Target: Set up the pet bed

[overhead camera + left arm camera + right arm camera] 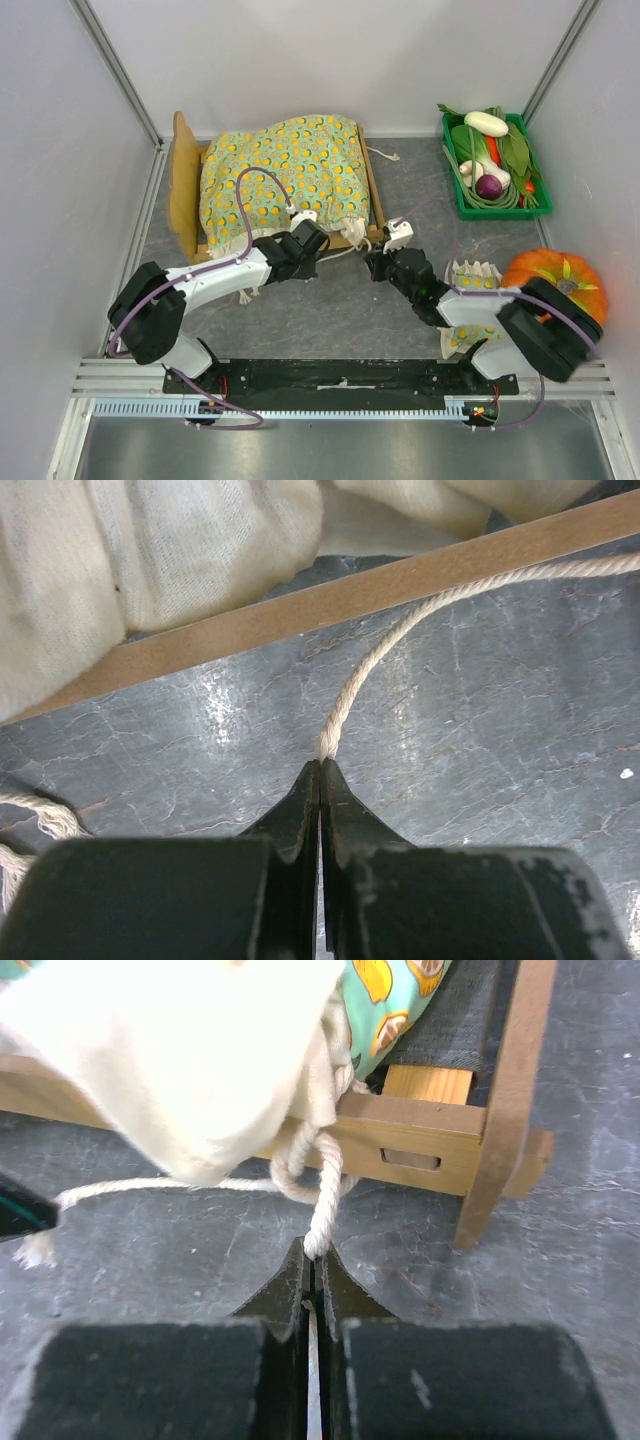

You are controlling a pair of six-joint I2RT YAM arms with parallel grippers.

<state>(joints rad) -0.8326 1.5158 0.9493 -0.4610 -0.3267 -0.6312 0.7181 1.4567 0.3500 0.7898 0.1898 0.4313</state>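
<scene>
Small light-wood pet bed (182, 190) sits upper left of centre, under a green orange-dotted fabric cover (285, 170). The left gripper (320, 772) and right gripper (313, 1257) are each pinched shut on cream twisted cord (372, 662). Frame judged light and rigid; grasp a side rail.

One light-wood pet bed (183, 190) at eleven o'clock; one green orange-dotted fabric cover (285, 175); seemingly two cream twisted cords (324, 1195); one green plastic vegetable crate (497, 212) at one o'clock; one orange pumpkin (555, 280) at three.
</scene>
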